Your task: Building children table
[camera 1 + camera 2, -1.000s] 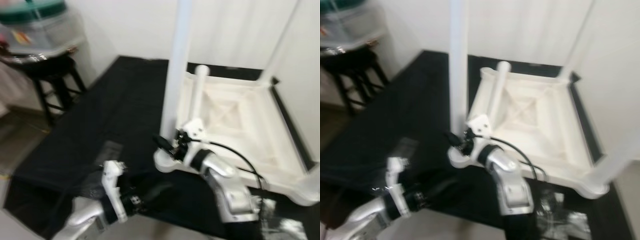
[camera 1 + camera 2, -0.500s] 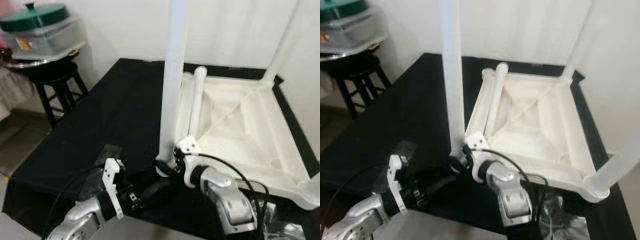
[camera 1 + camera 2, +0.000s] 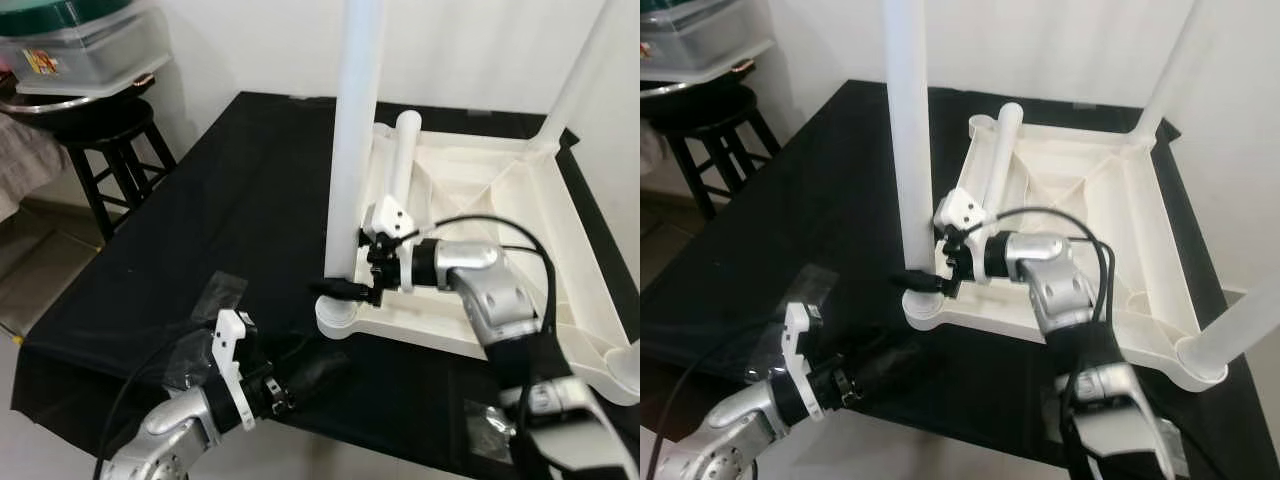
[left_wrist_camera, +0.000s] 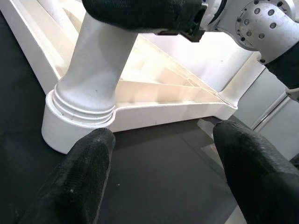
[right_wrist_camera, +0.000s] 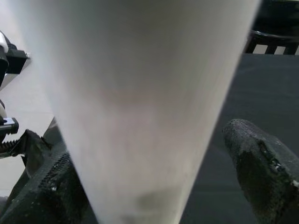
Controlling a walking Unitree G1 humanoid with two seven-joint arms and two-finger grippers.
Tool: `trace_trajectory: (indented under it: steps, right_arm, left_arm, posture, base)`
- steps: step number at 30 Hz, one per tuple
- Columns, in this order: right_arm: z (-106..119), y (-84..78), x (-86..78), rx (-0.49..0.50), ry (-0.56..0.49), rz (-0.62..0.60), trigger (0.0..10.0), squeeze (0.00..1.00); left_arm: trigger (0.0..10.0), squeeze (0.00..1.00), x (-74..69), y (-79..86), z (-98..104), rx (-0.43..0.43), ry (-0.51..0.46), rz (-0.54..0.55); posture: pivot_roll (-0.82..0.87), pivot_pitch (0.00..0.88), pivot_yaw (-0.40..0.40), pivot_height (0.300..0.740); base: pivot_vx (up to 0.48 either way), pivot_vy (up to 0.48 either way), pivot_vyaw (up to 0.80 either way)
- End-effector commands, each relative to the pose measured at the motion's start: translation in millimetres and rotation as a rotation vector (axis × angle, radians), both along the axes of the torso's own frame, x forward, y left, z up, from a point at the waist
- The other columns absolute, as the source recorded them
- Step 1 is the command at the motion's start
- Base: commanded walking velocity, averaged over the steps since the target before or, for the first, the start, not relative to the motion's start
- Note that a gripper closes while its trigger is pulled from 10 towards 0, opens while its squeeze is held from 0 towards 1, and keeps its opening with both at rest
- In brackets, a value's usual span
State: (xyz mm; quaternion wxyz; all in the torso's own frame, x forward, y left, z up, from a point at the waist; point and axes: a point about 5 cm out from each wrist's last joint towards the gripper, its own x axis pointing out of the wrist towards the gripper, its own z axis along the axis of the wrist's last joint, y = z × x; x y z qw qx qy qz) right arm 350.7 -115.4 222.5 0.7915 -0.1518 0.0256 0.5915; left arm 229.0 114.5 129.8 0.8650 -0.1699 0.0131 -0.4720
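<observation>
The upturned white tabletop (image 3: 480, 230) lies right of centre on the black cloth (image 3: 230, 230). A leg (image 3: 352, 150) stands in its near-left corner socket, with the right gripper (image 3: 345, 287) open around it low down. At lower left, the left gripper (image 3: 320, 370) rests spread wide and empty on bare cloth before that corner.

A white upturned table (image 3: 470, 215) lies on the black worktop (image 3: 230, 230). The right end effector (image 3: 345, 288) is open around the upright leg (image 3: 352, 150) near its socket. The left end effector (image 3: 315, 372) rests just before that corner.
</observation>
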Motion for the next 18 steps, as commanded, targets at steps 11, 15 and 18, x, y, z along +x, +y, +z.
trace_trajectory:
  steps: [11,15,18]
  right_arm:
    - [-2,-0.8,5.3,-0.024,0.125,0.174,0.0,0.0]
    - [-15,-10.9,2.3,-0.013,0.138,0.143,0.0,0.0]
    - [-30,-20.0,-5.3,0.004,0.136,0.051,0.0,0.0]
  left_arm:
    - [10.0,0.0,-5.1,-2.9,0,0.0,-0.003,0.003]
    - [10.0,0.0,-5.7,-3.5,0,-0.004,-0.002,0.003]
    - [10.0,0.0,-5.9,-3.1,1,-0.007,-0.002,0.001]
  posture:
    - [0.04,0.133,-0.035,0.74]
    - [0.04,0.139,-0.033,0.74]
    - [0.02,0.154,-0.028,0.74]
  base:
    - [0.0,0.0,0.0]
    - [0.0,0.0,0.0]
    - [0.0,0.0,0.0]
